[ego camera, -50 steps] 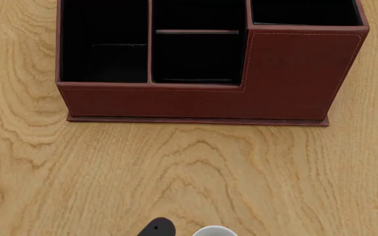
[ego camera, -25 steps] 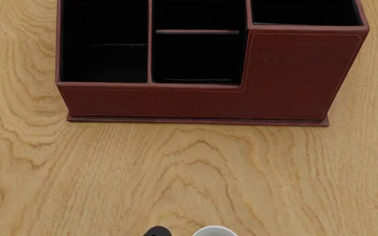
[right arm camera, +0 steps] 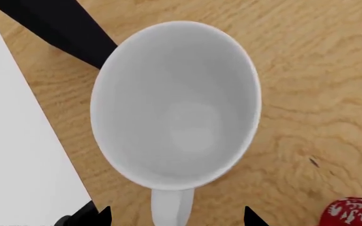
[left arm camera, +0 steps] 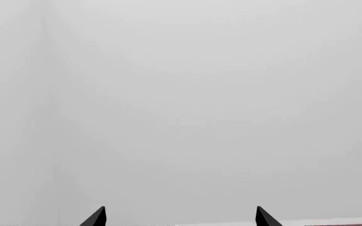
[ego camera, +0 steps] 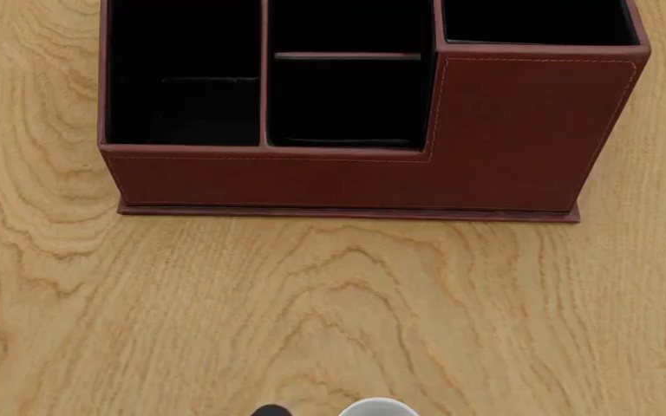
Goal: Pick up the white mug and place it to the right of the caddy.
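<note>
1. In the head view, the dark rounded part at the bottom edge (ego camera: 270, 411) shows far less than a second ago, when it rose well into frame beside the white mug's rim; it has pulled back almost out of sight. Which arm it belongs to cannot be told.
2. The white mug (right arm camera: 176, 106) stands upright on the wooden table (ego camera: 333, 303), at the head view's near edge, well apart from the caddy (ego camera: 519, 130). Neither has shifted over the last second.
3. The right gripper (right arm camera: 176, 217) hangs straight above the mug, looking into its bowl. Its two fingertips are spread wide, one on each side of the handle, gripping nothing.
4. The left gripper (left arm camera: 179, 217) also has its tips spread wide and holds nothing, facing only blank grey.
5. A red patterned mug (right arm camera: 350, 212) sits nearby, and a black robot part reaches in close to the white mug.
6. The pick-up seems not yet begun; the right arm looks set to descend for a grasp, then carry the mug right of the caddy.
</note>
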### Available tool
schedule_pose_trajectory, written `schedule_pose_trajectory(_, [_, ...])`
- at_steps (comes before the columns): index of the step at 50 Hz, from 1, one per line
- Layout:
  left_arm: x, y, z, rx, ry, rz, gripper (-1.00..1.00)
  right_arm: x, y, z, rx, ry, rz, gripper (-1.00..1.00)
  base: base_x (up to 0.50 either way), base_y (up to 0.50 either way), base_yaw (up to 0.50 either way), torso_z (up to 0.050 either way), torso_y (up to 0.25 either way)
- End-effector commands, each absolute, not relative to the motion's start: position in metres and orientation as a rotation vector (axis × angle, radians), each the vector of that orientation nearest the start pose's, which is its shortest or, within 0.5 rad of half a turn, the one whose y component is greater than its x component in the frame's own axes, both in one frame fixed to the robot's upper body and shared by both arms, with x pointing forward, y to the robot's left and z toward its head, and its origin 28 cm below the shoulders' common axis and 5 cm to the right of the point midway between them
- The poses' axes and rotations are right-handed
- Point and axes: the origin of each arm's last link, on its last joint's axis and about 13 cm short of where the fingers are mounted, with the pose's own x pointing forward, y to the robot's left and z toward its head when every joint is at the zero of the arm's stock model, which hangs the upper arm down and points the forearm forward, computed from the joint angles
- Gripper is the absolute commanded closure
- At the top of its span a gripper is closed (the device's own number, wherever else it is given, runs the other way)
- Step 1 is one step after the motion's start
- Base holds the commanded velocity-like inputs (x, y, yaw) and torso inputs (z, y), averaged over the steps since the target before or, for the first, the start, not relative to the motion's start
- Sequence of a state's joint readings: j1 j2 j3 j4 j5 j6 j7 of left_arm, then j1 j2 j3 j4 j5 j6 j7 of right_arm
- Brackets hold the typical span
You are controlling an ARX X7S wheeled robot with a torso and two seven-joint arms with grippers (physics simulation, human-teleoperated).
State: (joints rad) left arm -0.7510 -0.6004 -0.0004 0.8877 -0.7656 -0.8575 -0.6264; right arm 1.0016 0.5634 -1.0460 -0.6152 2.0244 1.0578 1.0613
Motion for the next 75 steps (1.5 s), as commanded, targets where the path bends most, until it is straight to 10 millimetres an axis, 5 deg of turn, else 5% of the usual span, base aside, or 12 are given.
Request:
schedule_pose_trajectory(1, [0.209, 0.246, 0.283, 0.096, -0.638, 0.109, -1.0, 0.156, -0.048, 0.186, -0.406, 0.763, 0.871, -1.0, 0.0, 0.0, 0.0, 0.0, 0.0])
schedule_pose_trajectory(75, [0.211, 0.249, 0.279, 0.101, -0.626, 0.124, -1.0, 0.165, -0.045, 0.165, -0.411, 0.843, 0.873, -1.0, 0.0, 0.0, 0.0, 0.0, 0.0])
